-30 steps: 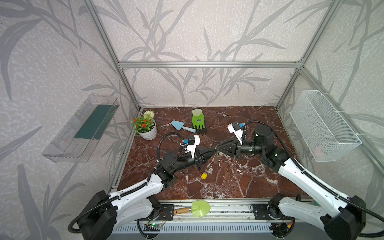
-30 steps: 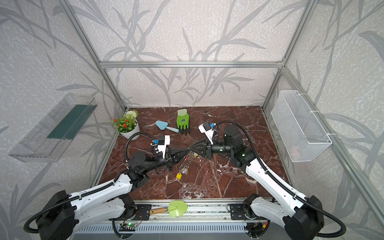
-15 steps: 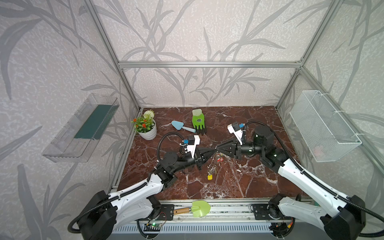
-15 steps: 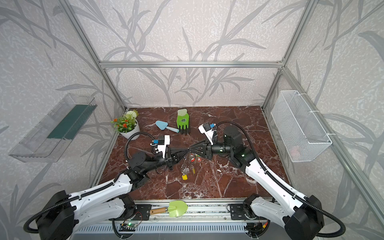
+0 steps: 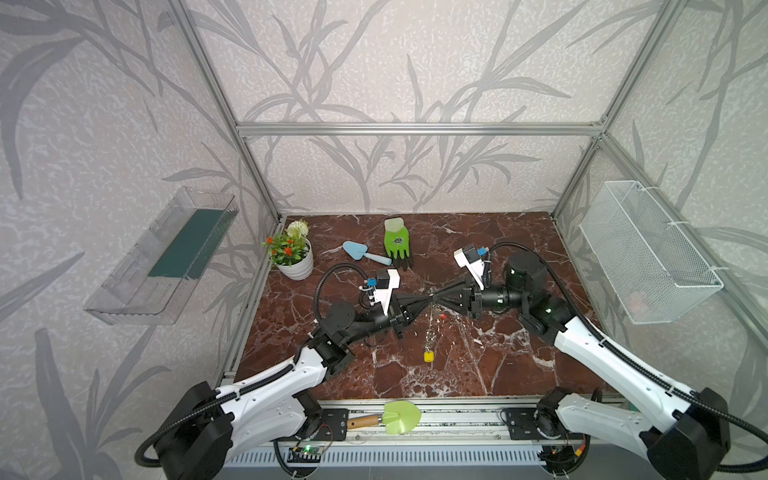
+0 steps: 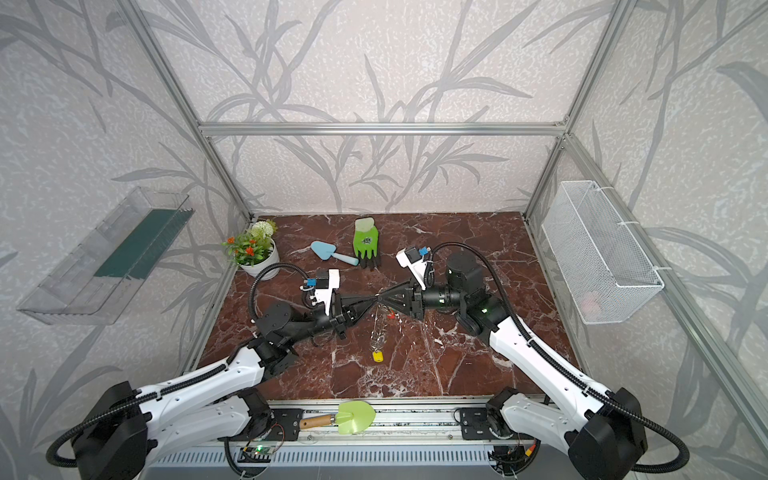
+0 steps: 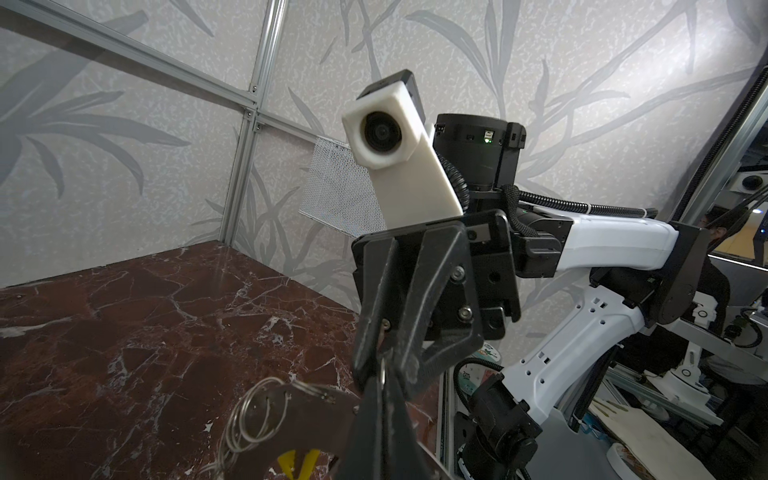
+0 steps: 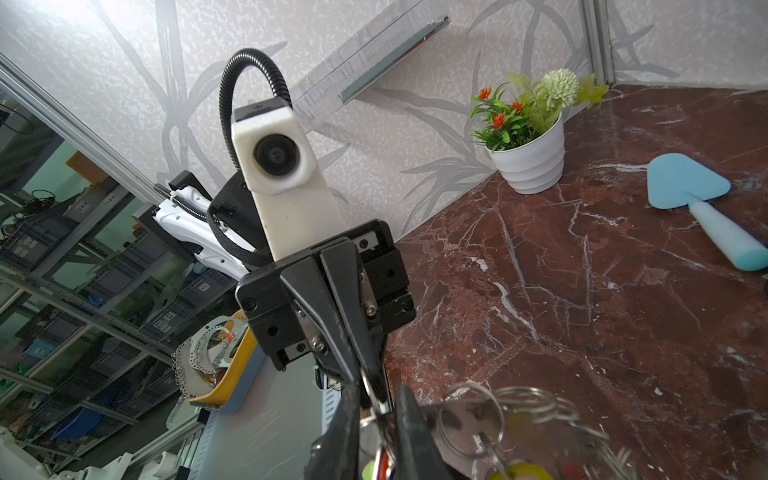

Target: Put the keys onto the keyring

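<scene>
Above the middle of the marble floor, my left gripper (image 5: 428,300) and right gripper (image 5: 439,297) meet tip to tip in both top views. The keyring (image 7: 303,411), a flat grey plate with split rings (image 7: 253,411) on its rim, hangs beside the left fingers. My left gripper (image 7: 382,374) is shut on a thin ring at its edge. My right gripper (image 8: 380,399) is shut on the same thin split ring, with a red tag (image 8: 382,461) just below. The keys dangle in a chain (image 5: 430,332) ending in a yellow tag (image 5: 429,356).
A flower pot (image 5: 296,262), blue trowel (image 5: 365,252) and green glove (image 5: 397,243) lie at the back of the floor. A green shovel (image 5: 399,417) rests on the front rail. A wire basket (image 5: 648,257) hangs on the right wall, a clear shelf (image 5: 166,253) on the left.
The right jaws have closed at the left gripper's tips. The hanging bundle with the yellow tag has shifted to the right under the meeting point.
</scene>
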### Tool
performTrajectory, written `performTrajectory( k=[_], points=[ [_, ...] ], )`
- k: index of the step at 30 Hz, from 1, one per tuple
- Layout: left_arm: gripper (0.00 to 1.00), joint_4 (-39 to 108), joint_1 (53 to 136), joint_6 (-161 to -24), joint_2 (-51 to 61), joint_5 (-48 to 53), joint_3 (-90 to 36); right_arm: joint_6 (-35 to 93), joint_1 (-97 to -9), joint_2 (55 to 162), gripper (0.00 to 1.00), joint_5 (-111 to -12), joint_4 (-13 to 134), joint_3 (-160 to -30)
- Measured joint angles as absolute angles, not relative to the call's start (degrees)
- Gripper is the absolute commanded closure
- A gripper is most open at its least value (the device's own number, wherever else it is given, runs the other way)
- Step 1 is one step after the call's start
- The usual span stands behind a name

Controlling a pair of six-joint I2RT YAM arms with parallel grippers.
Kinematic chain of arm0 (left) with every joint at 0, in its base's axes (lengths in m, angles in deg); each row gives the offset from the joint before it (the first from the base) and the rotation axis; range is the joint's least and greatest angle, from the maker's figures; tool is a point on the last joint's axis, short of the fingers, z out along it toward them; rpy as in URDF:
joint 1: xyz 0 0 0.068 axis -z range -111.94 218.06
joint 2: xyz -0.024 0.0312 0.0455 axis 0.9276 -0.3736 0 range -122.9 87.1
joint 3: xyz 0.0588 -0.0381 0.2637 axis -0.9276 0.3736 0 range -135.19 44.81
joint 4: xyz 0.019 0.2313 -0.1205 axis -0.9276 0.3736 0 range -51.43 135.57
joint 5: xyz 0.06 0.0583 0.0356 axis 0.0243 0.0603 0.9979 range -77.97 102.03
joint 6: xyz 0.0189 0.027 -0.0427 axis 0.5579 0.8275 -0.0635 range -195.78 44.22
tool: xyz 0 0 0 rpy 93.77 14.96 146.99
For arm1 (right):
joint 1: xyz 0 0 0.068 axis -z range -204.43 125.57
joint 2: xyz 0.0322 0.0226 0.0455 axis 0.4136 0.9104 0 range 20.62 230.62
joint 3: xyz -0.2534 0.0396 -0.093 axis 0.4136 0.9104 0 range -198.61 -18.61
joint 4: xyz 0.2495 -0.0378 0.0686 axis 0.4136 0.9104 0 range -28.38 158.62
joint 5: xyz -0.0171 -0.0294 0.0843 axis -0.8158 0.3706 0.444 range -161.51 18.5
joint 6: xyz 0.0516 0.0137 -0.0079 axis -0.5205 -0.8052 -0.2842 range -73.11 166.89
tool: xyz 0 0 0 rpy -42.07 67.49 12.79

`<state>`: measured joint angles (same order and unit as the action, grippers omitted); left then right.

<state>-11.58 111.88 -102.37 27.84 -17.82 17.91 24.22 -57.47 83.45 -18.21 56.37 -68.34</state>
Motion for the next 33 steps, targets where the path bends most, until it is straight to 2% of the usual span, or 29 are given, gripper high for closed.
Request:
performTrajectory(
  k=[7,11,17,21,26,33],
  points=[
    [1.00,-9.6,111.8,-102.4,28.7,-17.6,17.5,24.9,-57.7,83.5,1.00,-17.9,55.8,-68.2],
    [1.00,-3.8,111.9,-101.7,31.2,-17.3,16.3,25.8,-58.0,83.4,1.00,-17.9,55.9,-68.2],
    [0.74,13.2,111.6,-98.2,36.7,-18.0,10.8,27.1,-58.7,83.5,1.00,-18.7,57.5,-68.5],
    [0.63,26.4,110.5,-93.3,41.6,-19.3,3.7,28.1,-59.2,84.1,1.00,-19.6,59.9,-68.5],
    [0.62,43.9,109.5,-84.9,42.2,-23.6,-6.8,29.8,-60.4,84.3,1.00,-19.9,61.9,-68.7],
    [0.61,61.4,109.5,-73.7,34.6,-29.5,-16.9,32.7,-62.7,84.3,1.00,-19.8,63.7,-70.1]
  ],
)
